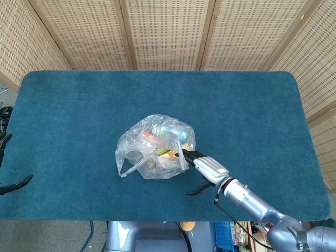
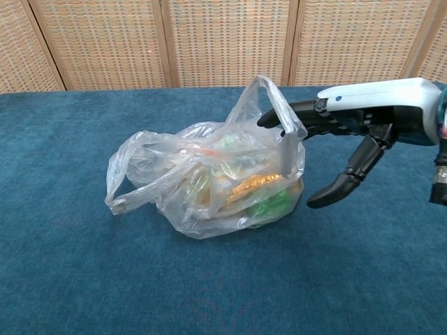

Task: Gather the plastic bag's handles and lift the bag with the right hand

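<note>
In the head view the plastic bag (image 1: 156,147) lies near the middle of the blue table (image 1: 252,110), not lifted and its handles not gathered, while the right hand (image 1: 203,167) reaches its right side with fingers spread, holding nothing; the left hand (image 1: 7,178) waits at the table's left edge, also spread. In the chest view the right hand's fingertips (image 2: 269,118) pass into the upright handle (image 2: 279,105), thumb hanging below, so I judge that the gathering only begins and the low handle (image 2: 133,192) is left to collect.

The plastic bag (image 1: 156,146) lies mid-table (image 1: 252,105), the right hand (image 1: 206,169) just beside its right handle (image 2: 279,112).
</note>
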